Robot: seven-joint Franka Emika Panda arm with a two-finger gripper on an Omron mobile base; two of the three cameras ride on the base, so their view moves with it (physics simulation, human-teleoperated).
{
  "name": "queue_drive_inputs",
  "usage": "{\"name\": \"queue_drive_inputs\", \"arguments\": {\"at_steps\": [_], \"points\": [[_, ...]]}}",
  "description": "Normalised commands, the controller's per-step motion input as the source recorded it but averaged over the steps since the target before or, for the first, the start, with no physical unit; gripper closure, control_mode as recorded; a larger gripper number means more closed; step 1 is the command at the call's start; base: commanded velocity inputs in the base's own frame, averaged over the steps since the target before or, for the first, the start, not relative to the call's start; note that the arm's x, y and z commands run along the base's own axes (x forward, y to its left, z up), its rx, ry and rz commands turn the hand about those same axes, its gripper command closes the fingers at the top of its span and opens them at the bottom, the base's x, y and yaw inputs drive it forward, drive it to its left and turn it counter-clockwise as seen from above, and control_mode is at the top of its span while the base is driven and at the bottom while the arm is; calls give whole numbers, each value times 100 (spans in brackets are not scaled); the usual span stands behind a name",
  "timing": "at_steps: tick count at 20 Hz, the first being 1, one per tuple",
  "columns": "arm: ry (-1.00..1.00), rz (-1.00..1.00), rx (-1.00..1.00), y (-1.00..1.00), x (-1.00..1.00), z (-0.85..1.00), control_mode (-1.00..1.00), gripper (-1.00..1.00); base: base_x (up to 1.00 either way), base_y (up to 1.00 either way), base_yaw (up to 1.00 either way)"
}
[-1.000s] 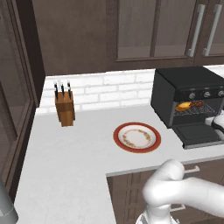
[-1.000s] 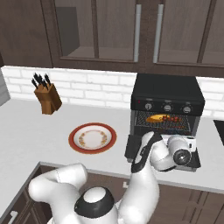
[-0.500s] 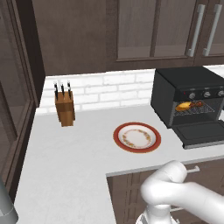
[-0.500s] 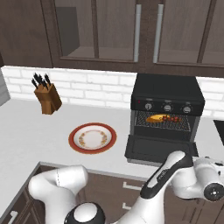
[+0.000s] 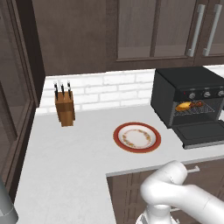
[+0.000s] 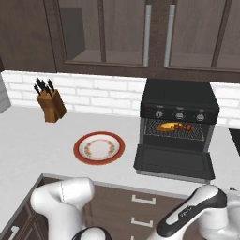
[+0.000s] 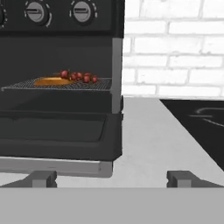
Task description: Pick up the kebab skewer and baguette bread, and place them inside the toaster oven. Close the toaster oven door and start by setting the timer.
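The black toaster oven (image 5: 188, 94) (image 6: 180, 101) (image 7: 61, 26) stands on the counter with its door (image 5: 203, 133) (image 6: 174, 161) (image 7: 57, 135) folded down flat. On its wire rack lie the golden baguette bread (image 5: 183, 106) (image 6: 165, 127) (image 7: 51, 81) and, right of it, the kebab skewer (image 5: 199, 104) (image 6: 183, 126) (image 7: 81, 77) with red chunks. In the hand view my gripper (image 7: 113, 179) is open and empty, low in front of the door's right corner and looking level into the oven.
A red-rimmed plate (image 5: 137, 137) (image 6: 99, 148) sits left of the oven. A wooden knife block (image 5: 64, 107) (image 6: 50, 104) stands by the brick wall. A black cooktop (image 7: 197, 122) lies right of the oven. Knobs (image 6: 179, 115) run above the oven opening.
The hand has drawn back from in front of the open door, down and to the right below the counter edge. Bread and skewer stay on the rack.
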Motion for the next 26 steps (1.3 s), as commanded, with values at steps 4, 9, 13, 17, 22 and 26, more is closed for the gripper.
{"name": "queue_drive_inputs", "arguments": {"at_steps": [4,9,13,17,22,26], "points": [[0,3,0,-3,-1,-34,-100,-100,0,0,0],[0,0,0,0,0,-27,-100,-100,0,0,0],[0,0,0,0,0,-21,-100,-100,0,0,0],[4,0,0,0,0,-4,-100,-100,0,0,0],[12,0,0,4,0,0,-100,-100,0,0,0],[14,0,0,8,5,0,-100,-100,0,0,0]]}}
